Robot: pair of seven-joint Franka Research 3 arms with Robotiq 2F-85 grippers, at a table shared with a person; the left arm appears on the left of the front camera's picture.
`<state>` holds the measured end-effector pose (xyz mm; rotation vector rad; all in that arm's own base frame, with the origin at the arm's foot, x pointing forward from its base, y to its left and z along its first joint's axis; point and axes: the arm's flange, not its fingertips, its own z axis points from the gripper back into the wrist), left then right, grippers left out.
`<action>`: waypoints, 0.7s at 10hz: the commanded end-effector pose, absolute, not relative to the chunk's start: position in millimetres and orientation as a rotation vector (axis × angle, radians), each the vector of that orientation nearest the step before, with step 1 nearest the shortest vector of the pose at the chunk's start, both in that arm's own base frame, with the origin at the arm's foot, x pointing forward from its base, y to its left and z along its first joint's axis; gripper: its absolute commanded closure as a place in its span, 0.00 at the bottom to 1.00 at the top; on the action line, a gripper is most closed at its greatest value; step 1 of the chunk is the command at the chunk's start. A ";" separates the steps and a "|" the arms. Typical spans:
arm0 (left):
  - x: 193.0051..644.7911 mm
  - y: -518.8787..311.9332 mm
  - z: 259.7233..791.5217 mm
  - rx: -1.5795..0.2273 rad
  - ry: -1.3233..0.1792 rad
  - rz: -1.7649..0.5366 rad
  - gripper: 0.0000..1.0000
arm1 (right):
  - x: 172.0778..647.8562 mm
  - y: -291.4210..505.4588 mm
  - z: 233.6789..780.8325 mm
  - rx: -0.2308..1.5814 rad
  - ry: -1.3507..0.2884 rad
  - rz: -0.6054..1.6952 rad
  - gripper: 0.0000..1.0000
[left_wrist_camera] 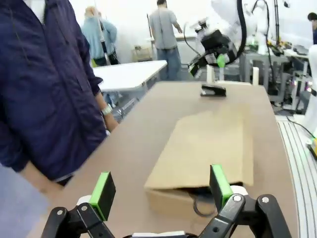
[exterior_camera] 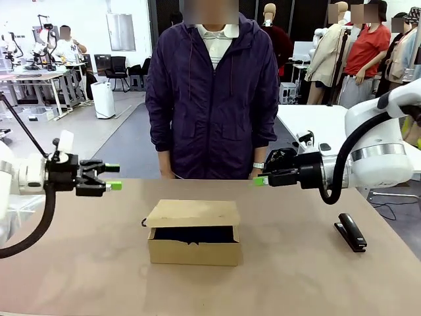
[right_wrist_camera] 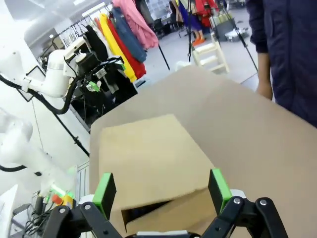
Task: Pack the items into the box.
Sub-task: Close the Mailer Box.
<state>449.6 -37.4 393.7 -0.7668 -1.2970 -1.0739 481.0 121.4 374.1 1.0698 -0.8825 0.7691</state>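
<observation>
Box (exterior_camera: 193, 241) mid-table, flap lowered but ajar, dark blue pouch (exterior_camera: 195, 234) inside.

Black loop (exterior_camera: 143, 222) poking out at box's left end; stapler (exterior_camera: 350, 232) lying well to the right on the table (exterior_camera: 296, 276). Left gripper (exterior_camera: 113, 176) hovering left of box, right gripper (exterior_camera: 260, 179) above and right of it, both with fingers spread wide, holding nothing. Person (exterior_camera: 214, 92) standing at far edge.

I see the box (exterior_camera: 193, 251) is plain brown cardboard, matt and a little rough. The table (exterior_camera: 316, 276) has a smooth matt brown surface. The stapler (exterior_camera: 350, 232) looks like black plastic with a light shine. The person's jacket (exterior_camera: 210, 99) is dark cloth, thin and smooth, slightly glossy.
</observation>
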 end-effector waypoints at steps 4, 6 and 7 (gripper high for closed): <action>504.5 -129.7 350.7 -0.780 -1.269 -1.351 0.00 | 491.9 208.7 314.1 0.884 -0.861 0.977 0.00; 510.7 -147.6 323.4 -0.768 -1.123 -1.454 0.00 | 490.3 217.6 294.5 0.836 -0.776 1.035 0.00; 509.9 -151.3 312.1 -0.743 -1.046 -1.490 0.00 | 488.1 221.6 291.4 0.816 -0.761 1.068 0.00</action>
